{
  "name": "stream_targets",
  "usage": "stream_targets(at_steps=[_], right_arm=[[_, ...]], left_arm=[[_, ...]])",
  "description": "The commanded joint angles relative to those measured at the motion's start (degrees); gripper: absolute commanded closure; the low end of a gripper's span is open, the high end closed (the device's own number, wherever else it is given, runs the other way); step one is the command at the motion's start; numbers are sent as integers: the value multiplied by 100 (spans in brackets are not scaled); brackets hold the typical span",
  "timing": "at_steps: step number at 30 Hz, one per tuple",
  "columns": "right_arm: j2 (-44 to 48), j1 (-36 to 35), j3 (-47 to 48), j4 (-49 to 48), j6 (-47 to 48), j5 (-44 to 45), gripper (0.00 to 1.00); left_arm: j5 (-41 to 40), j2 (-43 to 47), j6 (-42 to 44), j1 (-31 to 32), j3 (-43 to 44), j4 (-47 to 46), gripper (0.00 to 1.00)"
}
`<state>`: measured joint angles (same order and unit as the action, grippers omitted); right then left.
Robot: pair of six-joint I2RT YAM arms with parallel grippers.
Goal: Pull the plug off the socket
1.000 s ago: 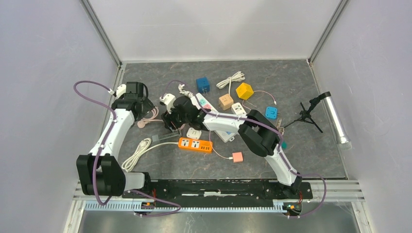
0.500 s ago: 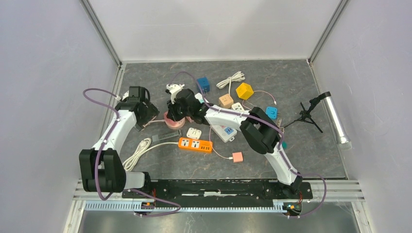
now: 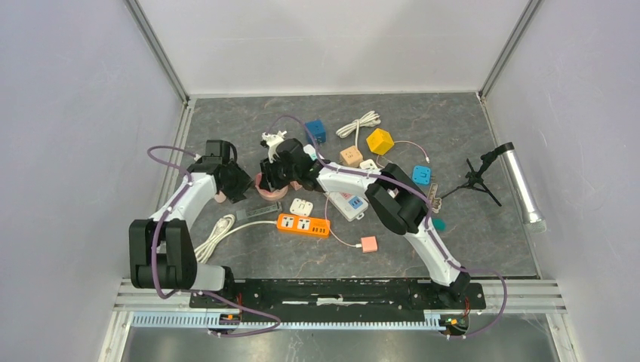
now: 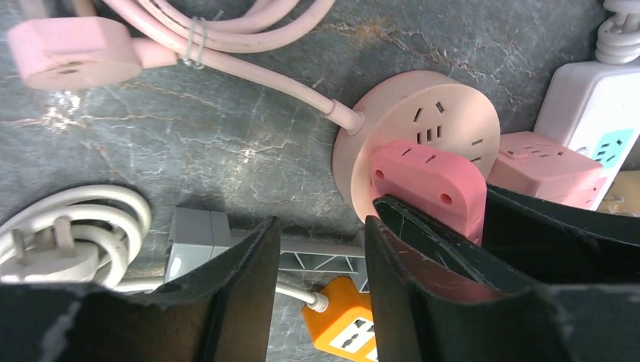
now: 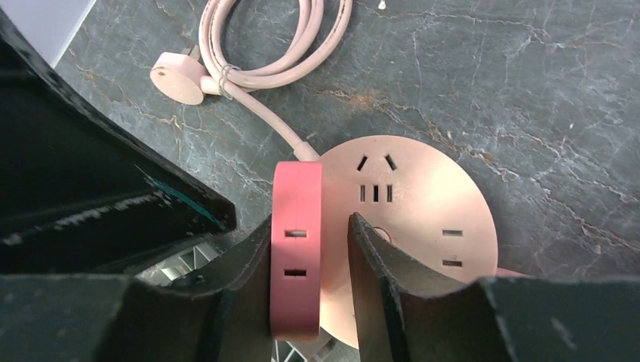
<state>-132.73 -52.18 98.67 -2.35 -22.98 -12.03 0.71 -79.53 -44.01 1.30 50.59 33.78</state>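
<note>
right pincer (image 5: 311,220) straddles the pink plug (image 5: 296,260) on the round socket (image 5: 423,219), grip unclear; left pincer (image 4: 323,219) apart beside it

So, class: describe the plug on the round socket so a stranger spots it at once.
On the grey table, left of centre, lies a round pale-pink socket. The plug stands on its rim, between the fingers of the right gripper. It is a deeper-pink upright slab, unlike the pale flat disc.

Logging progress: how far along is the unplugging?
Done: the right gripper straddles the pink plug. In hand: the grip, not clearly closed; the left gripper is open beside the round socket. Left: the pull itself, since the plug sits on the socket.
</note>
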Motion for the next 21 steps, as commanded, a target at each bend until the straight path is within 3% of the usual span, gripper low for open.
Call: stream_targets(at_steps=[1,14,21], right_arm=[[-175,70,393,-2,-77,-290,59],[-183,199,494,-176,-709,-700,100],[-132,287,551,-389,-1158,-1060,100]], left_arm=[[589,-121,82,-26,-251,-687,52],[773,-406,-118,-25,-702,-1549,56],[643,-730,-193,-25,-709,-1246,62]])
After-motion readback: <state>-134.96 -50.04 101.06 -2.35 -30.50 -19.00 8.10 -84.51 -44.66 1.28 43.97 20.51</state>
